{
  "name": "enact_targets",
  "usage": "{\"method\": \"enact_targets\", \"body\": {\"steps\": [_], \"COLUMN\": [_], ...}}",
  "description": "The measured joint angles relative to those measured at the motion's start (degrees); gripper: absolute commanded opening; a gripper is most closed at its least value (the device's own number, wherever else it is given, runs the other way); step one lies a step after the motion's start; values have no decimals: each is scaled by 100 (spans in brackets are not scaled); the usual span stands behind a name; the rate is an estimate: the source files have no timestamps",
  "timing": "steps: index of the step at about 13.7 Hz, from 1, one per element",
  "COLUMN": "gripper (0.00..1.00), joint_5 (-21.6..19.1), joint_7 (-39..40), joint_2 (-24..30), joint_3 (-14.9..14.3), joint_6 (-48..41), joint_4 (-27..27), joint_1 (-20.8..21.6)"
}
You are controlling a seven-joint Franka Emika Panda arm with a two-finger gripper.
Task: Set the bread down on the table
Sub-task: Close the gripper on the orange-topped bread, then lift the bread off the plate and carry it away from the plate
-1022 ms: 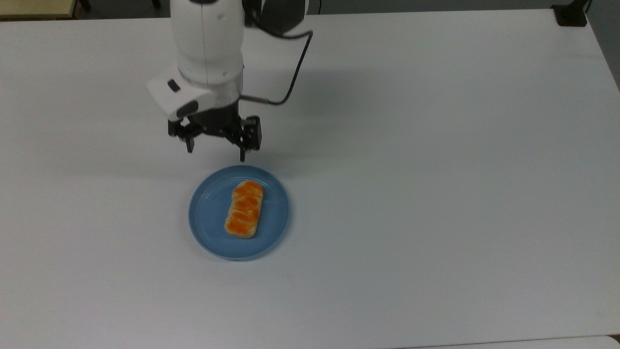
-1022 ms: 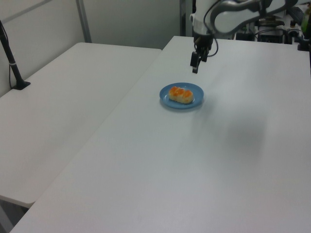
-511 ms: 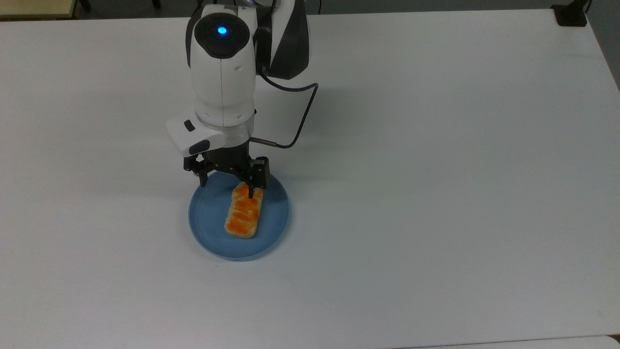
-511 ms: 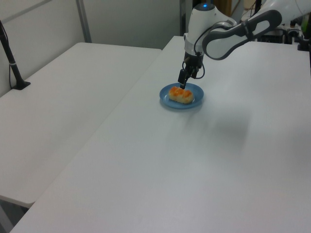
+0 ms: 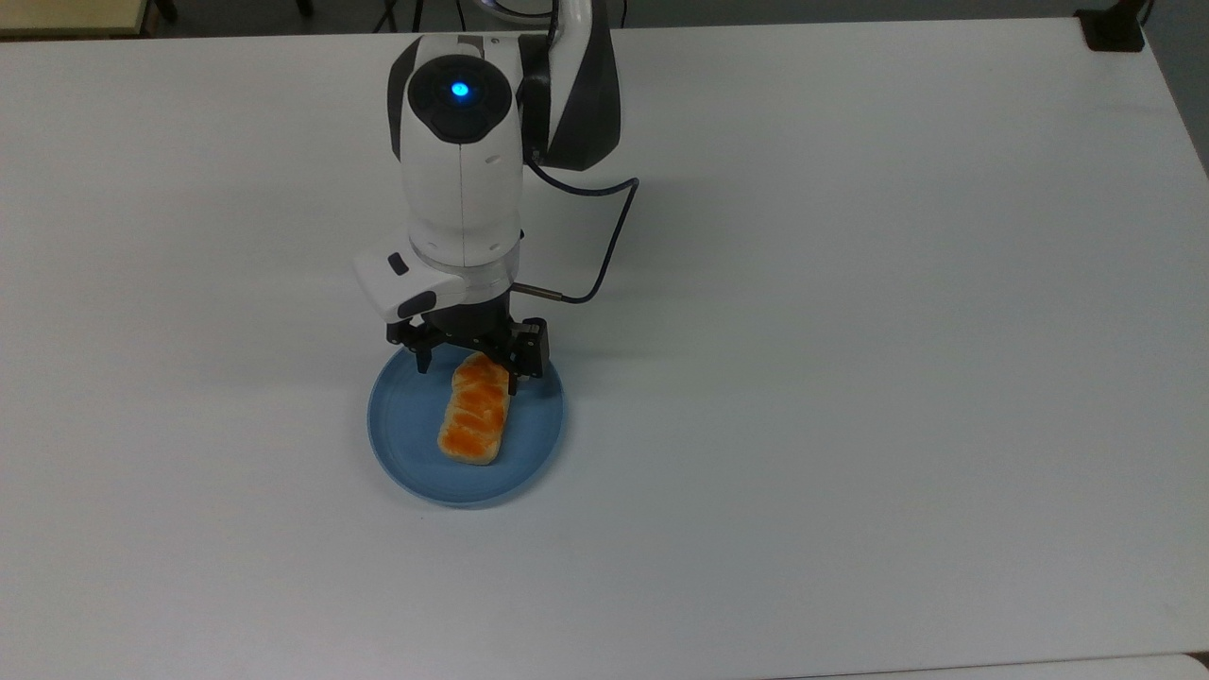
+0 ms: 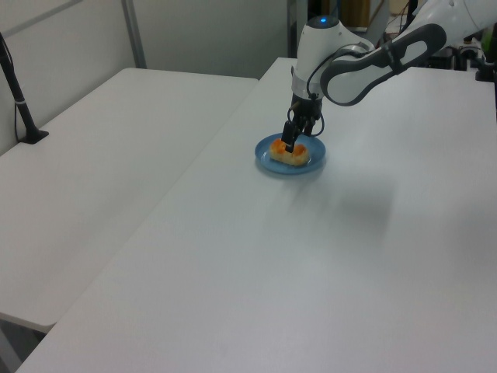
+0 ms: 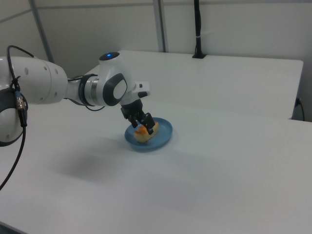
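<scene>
The bread [image 5: 475, 416], a braided bun with an orange-brown top, lies lengthwise on a round blue plate [image 5: 397, 444] on the white table [image 5: 850, 378]. My gripper [image 5: 468, 375] is open and lowered over the bread's end nearest the arm, one finger on each side of it. From the left view, the gripper [image 6: 290, 144] hangs low over the bread [image 6: 291, 155] and plate [image 6: 268, 162]. In the right view the gripper [image 7: 145, 127] hides part of the bread [image 7: 141, 137] on the plate [image 7: 164, 131]. I cannot tell whether the fingers touch the bun.
A black cable [image 5: 604, 255] loops off the wrist at the top view's right. A second white table [image 6: 116, 140] with a black post [image 6: 19, 93] adjoins at the left view's left. A black mount [image 5: 1115, 28] sits on the top view's upper right corner.
The arm moved from behind the plate toward it and came down; the open fingers now straddle the bread's end. The bread and plate have not moved.
</scene>
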State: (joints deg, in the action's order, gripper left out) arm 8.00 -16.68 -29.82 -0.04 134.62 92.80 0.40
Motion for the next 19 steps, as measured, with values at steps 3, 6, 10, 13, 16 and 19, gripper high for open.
{"method": "enact_targets", "body": {"steps": [3,6,10,13,16,19], "gripper": [49,0,0,0,0,0], "joint_5": [0,0,0,0,0,1], "joint_7": [-3,-9,-14,-14,273,1248], "joint_2": [-63,-81,-67,84,431,613], "joint_3": [19,20,20,13,-14,-35], "joint_6": [0,0,0,-139,-539,-827], "joint_4": [0,-5,-66,-136,-214,-354], "joint_1": [44,80,80,63,-174,-735]}}
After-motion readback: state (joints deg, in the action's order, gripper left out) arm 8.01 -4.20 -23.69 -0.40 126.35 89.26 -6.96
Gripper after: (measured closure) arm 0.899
